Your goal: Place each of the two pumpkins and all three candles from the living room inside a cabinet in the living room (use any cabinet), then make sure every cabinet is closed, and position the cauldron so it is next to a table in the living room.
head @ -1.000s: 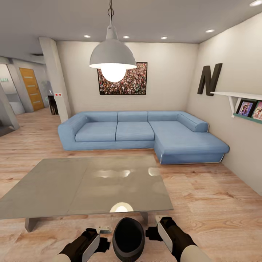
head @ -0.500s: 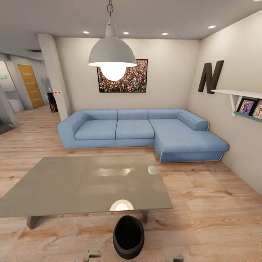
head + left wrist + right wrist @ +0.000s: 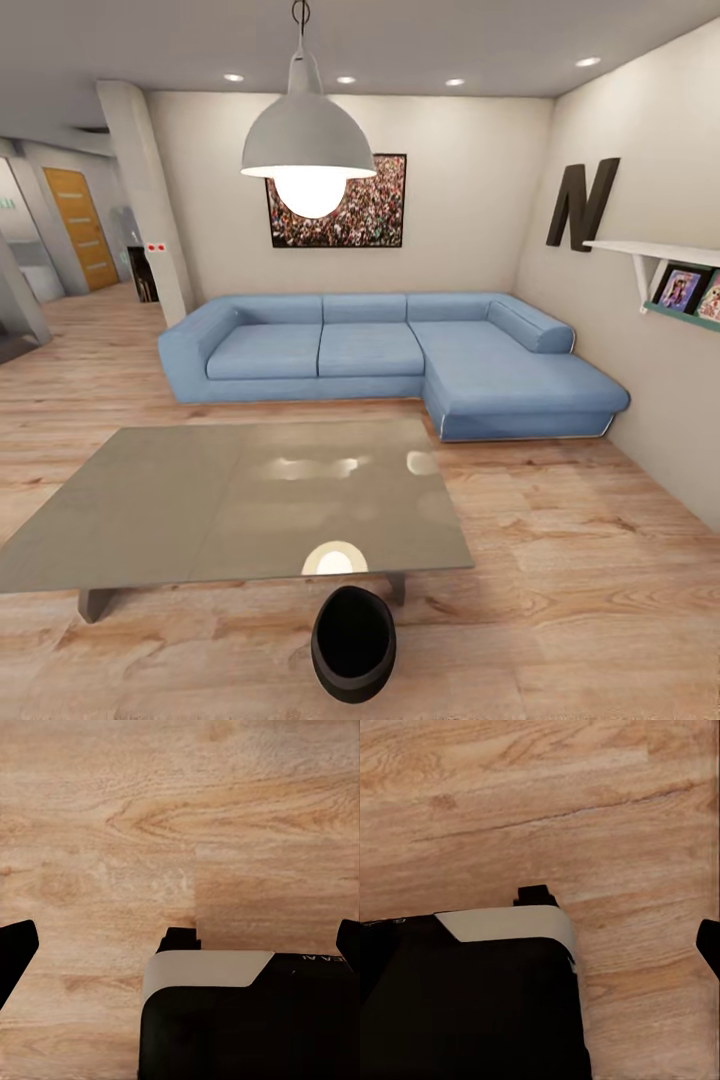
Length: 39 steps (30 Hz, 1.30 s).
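From our head camera, the cauldron [image 3: 352,642] sits beside the table [image 3: 150,510]; our wrist cameras show both jaws released over floor [image 3: 150,832].

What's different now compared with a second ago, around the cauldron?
Both hands, which flanked the cauldron a second ago, have pulled back out of the head view, leaving it on the floor. The whole picture has shifted a little, so the camera moved. The cauldron stayed put, just in front of the table; the sofa is unchanged.
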Available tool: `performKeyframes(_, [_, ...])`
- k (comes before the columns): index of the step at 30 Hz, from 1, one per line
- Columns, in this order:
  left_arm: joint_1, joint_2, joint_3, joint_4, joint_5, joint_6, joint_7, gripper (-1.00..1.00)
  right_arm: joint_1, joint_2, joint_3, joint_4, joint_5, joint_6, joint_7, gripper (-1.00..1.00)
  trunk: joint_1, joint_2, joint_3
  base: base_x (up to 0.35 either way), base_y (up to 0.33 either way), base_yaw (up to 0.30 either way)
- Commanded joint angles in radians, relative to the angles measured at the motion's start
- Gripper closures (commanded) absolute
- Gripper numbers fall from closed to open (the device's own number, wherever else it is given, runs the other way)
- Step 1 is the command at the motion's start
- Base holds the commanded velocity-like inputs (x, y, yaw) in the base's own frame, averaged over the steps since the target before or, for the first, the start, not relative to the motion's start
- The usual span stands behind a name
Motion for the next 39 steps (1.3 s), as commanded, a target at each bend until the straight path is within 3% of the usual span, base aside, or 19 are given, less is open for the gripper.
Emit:
performKeyframes(1, [0.007,0.0,-0.009,-0.001,0.008,-0.001,0.005,-1.0,0.004,-0.003,0.009,0.001,-0.01,-0.006,-0.003,-1.0,-0.004,0.006,0.001,0.0,0.0,0.0])
performKeyframes(4, [0.04,0.002,-0.009,-0.001,0.009,-0.021,0.005,-1.0,0.02,-0.021,0.009,0.002,-0.011,-0.011,-0.003,-1.0,-0.015,0.027,0.005,0.0,0.0,0.0])
performKeyframes(14, [0.112,0.024,-0.01,0.055,0.009,-0.07,0.005,-1.0,0.049,-0.036,0.009,0.003,-0.011,-0.014,-0.004,-1.0,-0.054,0.097,0.027,0.0,0.0,0.0])
performKeyframes(20, [0.139,0.07,-0.01,0.061,0.011,-0.09,0.005,-1.0,0.063,-0.033,0.011,0.007,-0.01,-0.014,-0.003,-1.0,-0.077,0.139,0.044,0.0,0.0,0.0])
performKeyframes(27, [0.167,0.077,-0.009,0.062,0.01,-0.103,0.005,-1.0,0.065,-0.031,0.012,0.03,-0.011,-0.013,-0.002,-1.0,-0.084,0.153,0.05,0.0,0.0,0.0])
performKeyframes(39, [0.185,0.077,-0.009,0.062,0.01,-0.104,0.005,-1.0,0.065,-0.036,0.011,0.051,-0.011,-0.012,-0.002,-1.0,-0.13,0.237,0.088,0.0,0.0,0.0])
